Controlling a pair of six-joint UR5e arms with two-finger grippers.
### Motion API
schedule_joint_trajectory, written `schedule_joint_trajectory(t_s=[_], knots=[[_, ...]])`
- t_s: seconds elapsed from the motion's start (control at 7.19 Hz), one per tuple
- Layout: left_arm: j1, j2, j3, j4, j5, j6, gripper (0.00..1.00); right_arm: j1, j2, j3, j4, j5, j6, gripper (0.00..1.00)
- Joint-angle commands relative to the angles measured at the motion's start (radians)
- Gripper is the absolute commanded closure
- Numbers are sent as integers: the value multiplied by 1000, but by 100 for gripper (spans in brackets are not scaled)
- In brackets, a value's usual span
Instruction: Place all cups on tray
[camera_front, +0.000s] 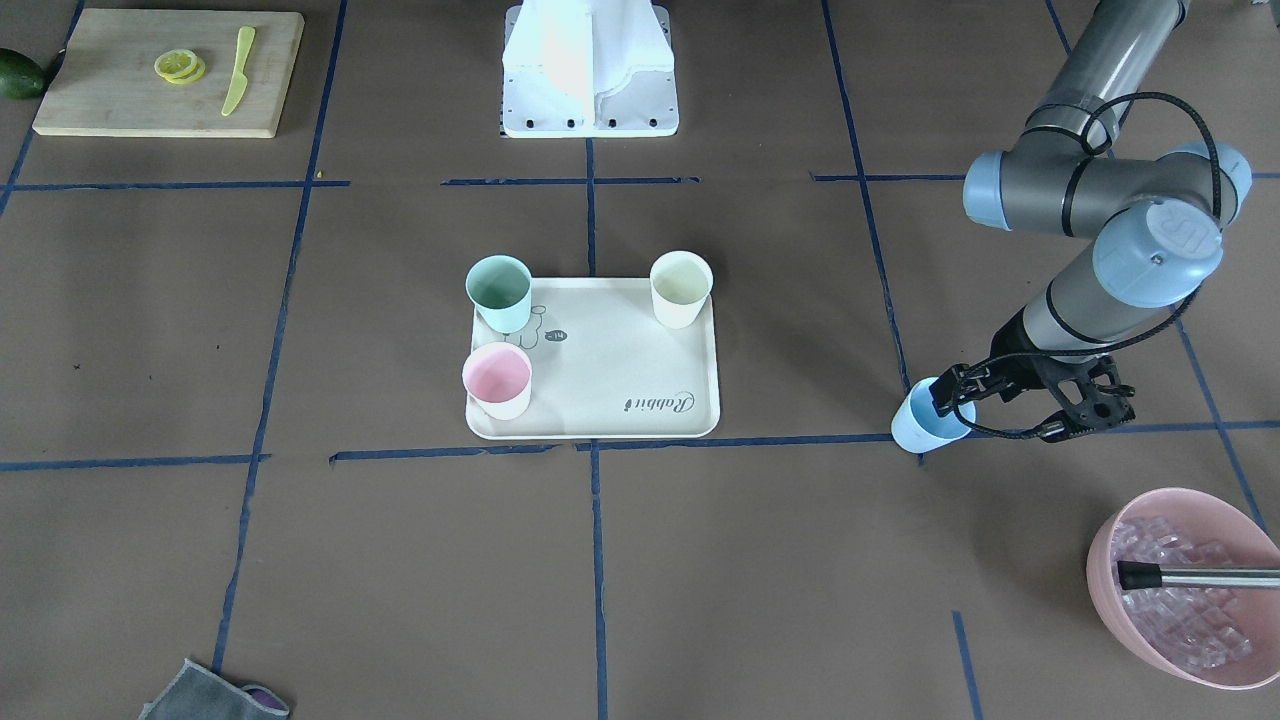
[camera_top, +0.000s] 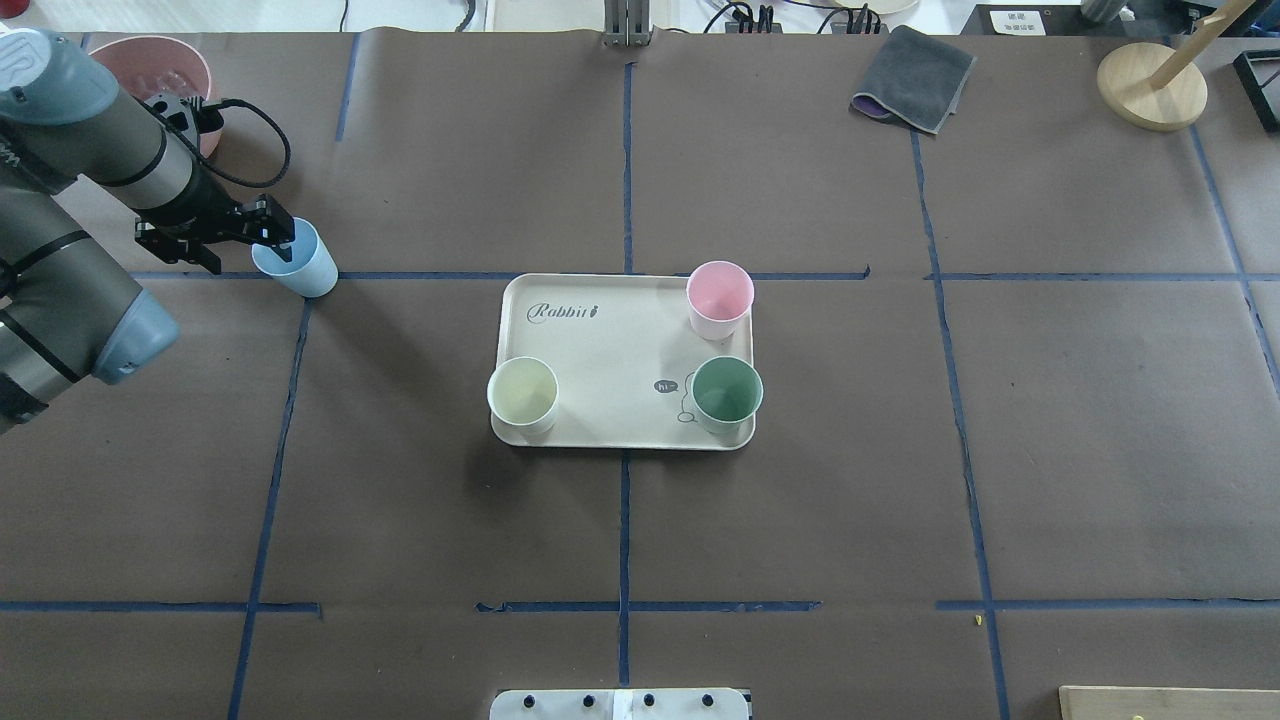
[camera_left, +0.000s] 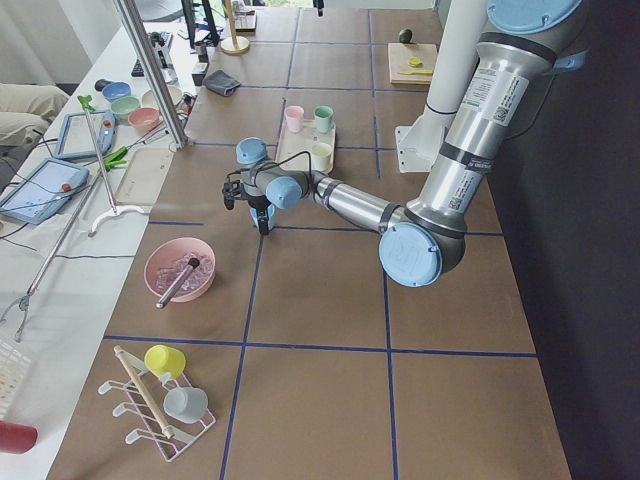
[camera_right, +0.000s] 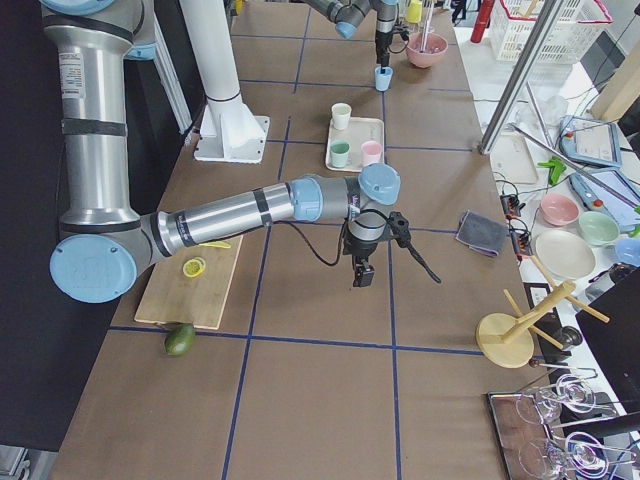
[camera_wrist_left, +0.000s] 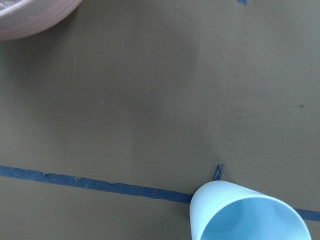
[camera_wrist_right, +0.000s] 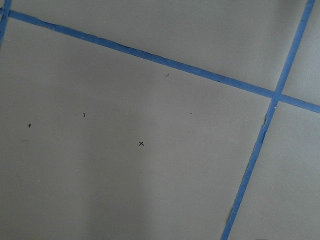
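Observation:
The cream-beige tray (camera_front: 620, 370) lies at the table's middle and also shows in the overhead view (camera_top: 610, 340). On it stand the mint green cup (camera_front: 499, 290), the pink cup (camera_front: 497, 378) and the cream-white cup (camera_front: 681, 287). My left gripper (camera_front: 945, 400) is open at the rim of the light blue cup (camera_front: 922, 425), which is tilted and well off to the tray's side near a tape line (camera_top: 300, 265). That cup's mouth fills the bottom of the left wrist view (camera_wrist_left: 247, 215). My right gripper (camera_right: 360, 272) shows only in the exterior right view, over bare table; I cannot tell if it is open.
A large pink bowl of clear cubes (camera_front: 1185, 590) with a metal handle in it stands close behind the left arm. A wooden cutting board (camera_front: 170, 70) with lemon slices and a knife lies at a far corner. A grey cloth (camera_top: 912, 78) and a wooden stand (camera_top: 1150, 85) sit at the far edge.

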Motion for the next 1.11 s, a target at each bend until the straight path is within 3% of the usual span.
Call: schedule_joint_trajectory(t_s=[0.0, 0.14, 0.28, 0.56, 0.97], knots=[[12, -2, 3, -1, 20, -12, 62, 0, -1, 2, 0, 0, 0, 0], [12, -8, 0, -1, 19, -14, 90, 0, -1, 5, 0, 0, 2, 0], [12, -24, 0, 1, 19, -14, 99, 0, -1, 6, 0, 0, 3, 0], [12, -53, -11, 19, 13, -17, 100, 0, -1, 8, 0, 0, 3, 0], [95, -193, 3, 59, 22, -297, 100, 0, -1, 8, 0, 0, 3, 0]])
